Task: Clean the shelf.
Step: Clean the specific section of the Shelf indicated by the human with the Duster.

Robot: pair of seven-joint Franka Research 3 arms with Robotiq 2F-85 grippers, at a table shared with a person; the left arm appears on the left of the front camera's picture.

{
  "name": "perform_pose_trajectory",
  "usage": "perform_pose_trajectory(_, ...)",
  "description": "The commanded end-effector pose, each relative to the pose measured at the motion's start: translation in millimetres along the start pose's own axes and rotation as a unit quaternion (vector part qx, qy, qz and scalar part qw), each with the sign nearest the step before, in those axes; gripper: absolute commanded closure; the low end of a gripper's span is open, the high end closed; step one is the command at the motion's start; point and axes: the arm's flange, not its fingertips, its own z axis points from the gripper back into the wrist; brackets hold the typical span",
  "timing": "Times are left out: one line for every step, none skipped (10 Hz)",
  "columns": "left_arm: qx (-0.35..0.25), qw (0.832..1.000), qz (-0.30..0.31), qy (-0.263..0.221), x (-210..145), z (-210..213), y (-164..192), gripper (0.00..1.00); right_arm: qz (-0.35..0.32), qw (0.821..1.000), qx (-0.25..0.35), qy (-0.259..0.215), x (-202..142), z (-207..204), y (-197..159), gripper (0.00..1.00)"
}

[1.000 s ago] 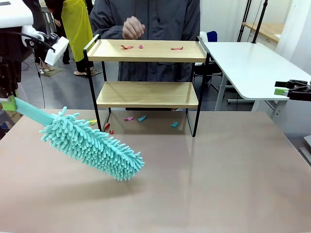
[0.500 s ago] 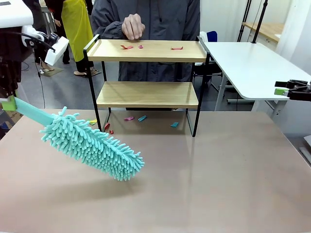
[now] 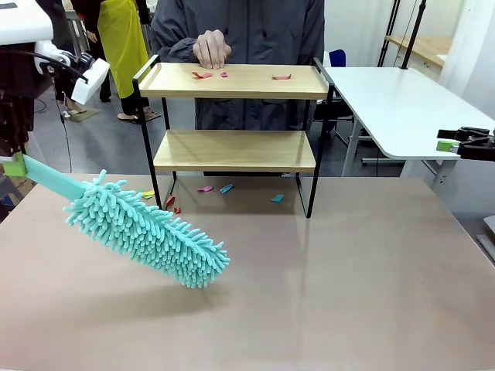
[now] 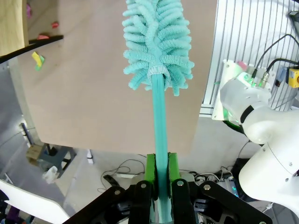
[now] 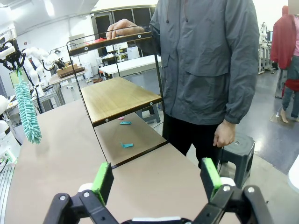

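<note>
Here, shaggy teal chenille duster (image 3: 147, 236); slim black-framed two-board wooden shelf (image 3: 232, 151).

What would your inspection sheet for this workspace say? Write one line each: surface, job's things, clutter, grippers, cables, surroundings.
Surface: brown table, smooth.
Job's things: shelf at the far edge; turquoise duster held above the table.
Clutter: red scraps on the top board; coloured scraps on the table under the shelf.
Grippers: left gripper shut on the duster's handle; right gripper open, empty.
Cables: black cable on the left arm.
Surroundings: person behind the shelf, hand at the top board; white table to the right.
</note>
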Motion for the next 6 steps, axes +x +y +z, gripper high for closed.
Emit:
perform_pose_trajectory(-0.005,1.000,0.000,-0.012,-4,-1,-3,0.87,0.004,1.000,0.000,-0.001,4,-1,1,0.00)
perform_pose_trajectory(-0.005,1.000,0.000,-0.012,-4,-1,-3,0.87,0.004,1.000,0.000,-0.001,4,-1,1,0.00)
perform_pose_trajectory(0.000,1.000,0.000,0.000,0,0,0,0.87,0.004,1.000,0.000,-0.001,4,-1,1,0.00)
perform_pose_trajectory(0.003,0.999,0.027,-0.043,-3,5,0,0.87,0.004,1.000,0.000,-0.001,4,-1,1,0.00)
perform_pose_trajectory(-0.002,0.994,0.044,-0.098,-6,13,1,0.87,0.004,1.000,0.000,-0.001,4,-1,1,0.00)
perform_pose_trajectory(-0.005,0.987,0.065,-0.145,-2,23,-5,0.87,0.004,1.000,0.000,-0.001,4,-1,1,0.00)
